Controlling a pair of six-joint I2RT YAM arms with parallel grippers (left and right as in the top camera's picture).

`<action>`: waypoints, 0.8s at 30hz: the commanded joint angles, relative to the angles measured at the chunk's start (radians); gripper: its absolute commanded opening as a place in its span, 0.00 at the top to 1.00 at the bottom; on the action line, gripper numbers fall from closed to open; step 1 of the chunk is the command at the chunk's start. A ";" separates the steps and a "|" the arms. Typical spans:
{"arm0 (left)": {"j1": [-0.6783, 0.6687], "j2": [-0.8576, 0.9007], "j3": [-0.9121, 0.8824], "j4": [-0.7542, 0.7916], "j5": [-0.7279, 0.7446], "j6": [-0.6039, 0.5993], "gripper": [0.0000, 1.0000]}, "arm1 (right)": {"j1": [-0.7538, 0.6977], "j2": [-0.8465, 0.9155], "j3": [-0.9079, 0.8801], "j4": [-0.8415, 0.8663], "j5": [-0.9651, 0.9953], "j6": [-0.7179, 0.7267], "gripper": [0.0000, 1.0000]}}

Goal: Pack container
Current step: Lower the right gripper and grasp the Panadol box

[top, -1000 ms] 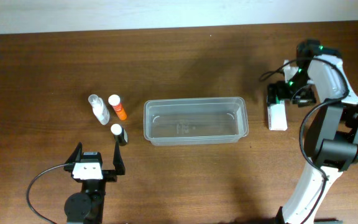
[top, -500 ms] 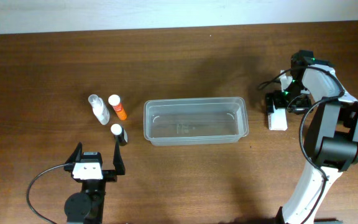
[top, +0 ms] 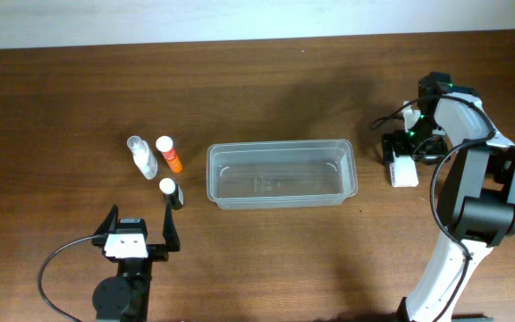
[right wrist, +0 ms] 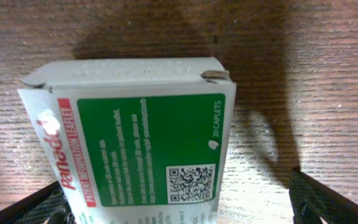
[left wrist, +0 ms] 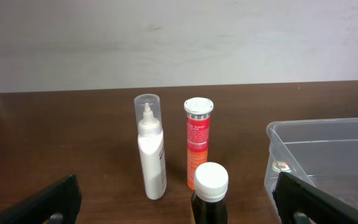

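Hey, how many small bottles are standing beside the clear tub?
3, beside the container: a white spray bottle with a clear cap, an orange tube next to it, and a dark white-capped bottle closest to the left gripper. None seems hidden.

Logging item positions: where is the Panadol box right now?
Overhead, the Panadol box lies on the right side of the table, right of the clear container, at the right gripper.

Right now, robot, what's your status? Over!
Left pincer open, holding nothing. Right pincer open, straddling the green-and-white box. Container empty, nothing packed yet. Nothing between box and container.
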 commanded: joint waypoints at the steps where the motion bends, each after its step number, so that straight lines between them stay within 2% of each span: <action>1: 0.004 -0.010 -0.002 -0.003 -0.011 0.019 0.00 | 0.006 0.017 -0.031 0.004 -0.090 0.007 0.02; 12: 0.004 -0.010 -0.002 -0.003 -0.011 0.019 0.01 | 0.005 0.017 -0.042 -0.004 -0.088 0.007 0.01; 15: 0.004 -0.010 -0.002 -0.003 -0.011 0.019 0.01 | 0.005 0.017 -0.043 -0.005 -0.087 0.007 0.06; 24: 0.004 -0.010 -0.002 -0.003 -0.011 0.019 0.01 | 0.005 0.017 -0.043 -0.009 -0.088 0.007 0.08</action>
